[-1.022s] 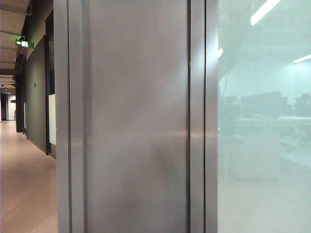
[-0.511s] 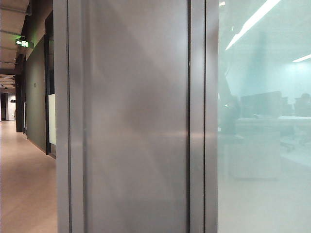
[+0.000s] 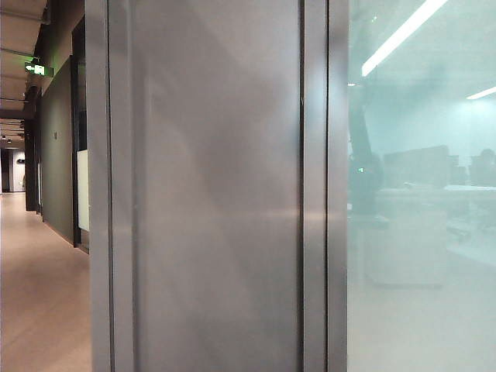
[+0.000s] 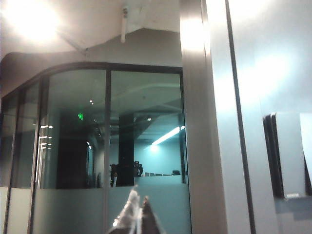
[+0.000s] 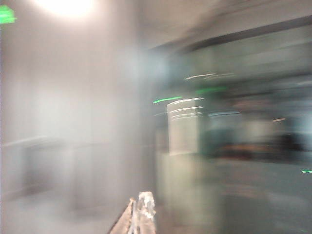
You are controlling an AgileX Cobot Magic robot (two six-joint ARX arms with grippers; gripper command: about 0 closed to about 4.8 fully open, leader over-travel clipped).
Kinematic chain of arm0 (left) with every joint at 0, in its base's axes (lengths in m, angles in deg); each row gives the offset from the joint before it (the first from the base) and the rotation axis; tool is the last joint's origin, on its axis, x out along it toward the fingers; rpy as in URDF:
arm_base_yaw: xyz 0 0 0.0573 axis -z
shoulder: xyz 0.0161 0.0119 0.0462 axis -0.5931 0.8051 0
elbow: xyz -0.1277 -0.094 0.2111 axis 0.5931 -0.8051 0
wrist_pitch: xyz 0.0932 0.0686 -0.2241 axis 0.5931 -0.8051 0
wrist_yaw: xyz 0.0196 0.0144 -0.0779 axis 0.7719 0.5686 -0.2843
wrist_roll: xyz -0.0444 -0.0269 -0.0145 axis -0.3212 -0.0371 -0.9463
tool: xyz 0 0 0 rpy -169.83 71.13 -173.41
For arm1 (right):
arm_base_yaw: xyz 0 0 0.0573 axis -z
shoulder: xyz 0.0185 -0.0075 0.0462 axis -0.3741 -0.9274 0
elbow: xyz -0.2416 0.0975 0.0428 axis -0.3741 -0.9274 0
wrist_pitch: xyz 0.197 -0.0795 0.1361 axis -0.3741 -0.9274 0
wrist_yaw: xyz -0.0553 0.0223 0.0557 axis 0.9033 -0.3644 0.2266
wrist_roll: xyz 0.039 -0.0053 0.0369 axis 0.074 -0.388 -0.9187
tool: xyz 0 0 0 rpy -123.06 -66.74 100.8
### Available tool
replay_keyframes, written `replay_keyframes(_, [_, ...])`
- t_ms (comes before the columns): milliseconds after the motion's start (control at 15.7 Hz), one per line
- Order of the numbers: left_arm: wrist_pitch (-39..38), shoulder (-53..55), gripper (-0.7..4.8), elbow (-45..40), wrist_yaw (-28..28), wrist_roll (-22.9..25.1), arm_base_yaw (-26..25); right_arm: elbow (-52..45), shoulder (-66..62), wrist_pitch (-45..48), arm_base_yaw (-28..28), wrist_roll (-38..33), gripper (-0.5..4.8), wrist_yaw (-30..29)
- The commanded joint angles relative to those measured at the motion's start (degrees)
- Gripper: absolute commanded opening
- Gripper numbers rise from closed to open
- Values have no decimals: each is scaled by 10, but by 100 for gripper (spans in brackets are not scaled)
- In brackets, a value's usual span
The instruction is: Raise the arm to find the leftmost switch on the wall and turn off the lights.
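The wall (image 3: 217, 194) is a tall brushed grey metal panel filling the middle of the exterior view. The arm shows only as a dark upright silhouette (image 3: 359, 147) reflected in the frosted glass, with a faint grey shadow (image 3: 232, 155) on the panel. My left gripper (image 4: 139, 207) is shut and empty, raised toward a glass partition. Beside it a grey plate (image 4: 288, 155) with a dark edge is mounted on the wall; I cannot tell if it is the switch. My right gripper (image 5: 140, 207) looks shut in a motion-blurred view. Ceiling lights (image 4: 29, 19) glow brightly.
A corridor (image 3: 39, 271) with a green exit sign (image 3: 35, 69) runs along the left of the panel. Frosted glass (image 3: 418, 232) lies to its right, with an office behind. A metal post (image 4: 200, 146) stands between the curved glass partition (image 4: 97, 146) and the plate.
The arm's silhouette in the glass has straightened from a bent shape to upright. The grey shadow on the metal panel has grown and spread upward.
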Motion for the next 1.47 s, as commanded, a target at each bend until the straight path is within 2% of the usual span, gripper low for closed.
replay_keyframes(64, [36,-2,-5,3,-39,-43,-1,29,-31,6,-47,-5,-1,-162])
replay_keyframes(128, [52,-2,-5,3,-40,-52,-1,36,-47,6,-51,-18,-1,-198])
replay_keyframes(256, [68,-2,-5,3,-71,-83,0,38,-59,7,-72,-34,-1,-195])
replay_keyframes(447, [126,23,-6,26,-194,-234,0,38,-65,16,-78,-34,-1,-189])
replay_keyframes(575, [159,74,-6,84,-264,-336,0,38,-68,23,-85,-34,-1,-189])
replay_keyframes(767, [154,165,-5,207,-338,-427,34,38,-72,22,-96,-34,-1,-189])
replay_keyframes(894, [105,221,-5,287,-352,-434,67,38,-75,22,-97,-34,-1,-189])
replay_keyframes(1022, [45,263,-5,351,-357,-388,97,38,-76,19,-100,-34,-1,-189])
replay_keyframes(1150, [-5,273,-5,365,-316,-330,124,38,-76,19,-100,-34,-1,-190])
replay_keyframes(1278, [-33,278,-5,365,-311,-271,128,38,-76,17,-100,-34,-1,-190])
replay_keyframes(1469, [-47,286,-6,365,-253,-265,128,38,-76,14,-100,-34,-1,-190])
